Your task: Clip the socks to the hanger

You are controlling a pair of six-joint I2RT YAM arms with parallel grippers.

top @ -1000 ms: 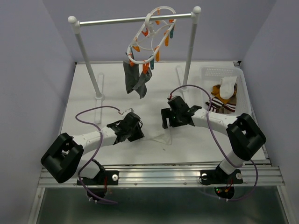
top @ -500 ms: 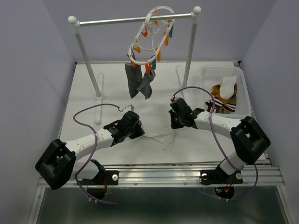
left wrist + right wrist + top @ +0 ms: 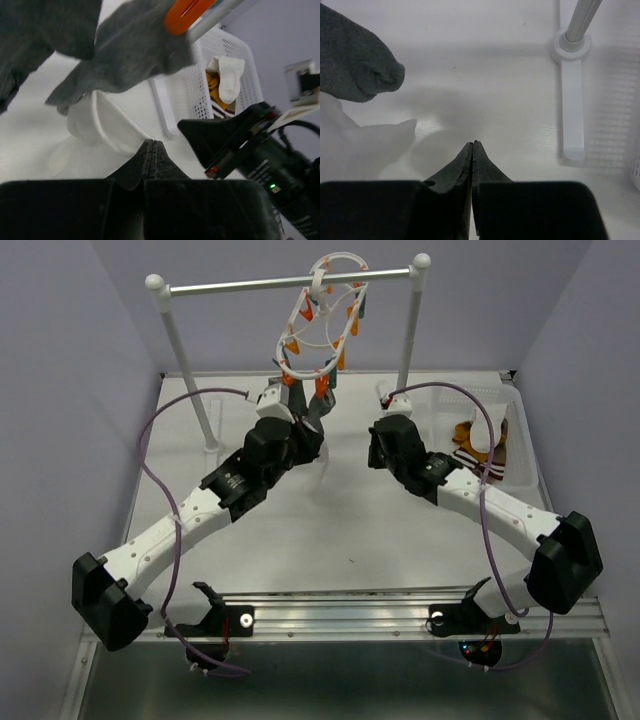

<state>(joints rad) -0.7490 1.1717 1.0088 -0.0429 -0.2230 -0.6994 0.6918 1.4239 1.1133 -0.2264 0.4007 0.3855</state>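
Left wrist view: the left pincer (image 3: 151, 146) pinches just an edge of the white sock (image 3: 100, 125) beneath the hanger (image 3: 215, 19), and the right pincer (image 3: 472, 146) is pressed together empty, so the sock may slip to the surface (image 3: 495, 75).

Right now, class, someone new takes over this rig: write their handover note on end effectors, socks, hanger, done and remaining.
Left end effector: shut on the white sock, just below the hanger.
Right end effector: shut, empty.
Done: grey socks clipped to the hanger.
To do: clip the white sock; more socks wait in the basket.
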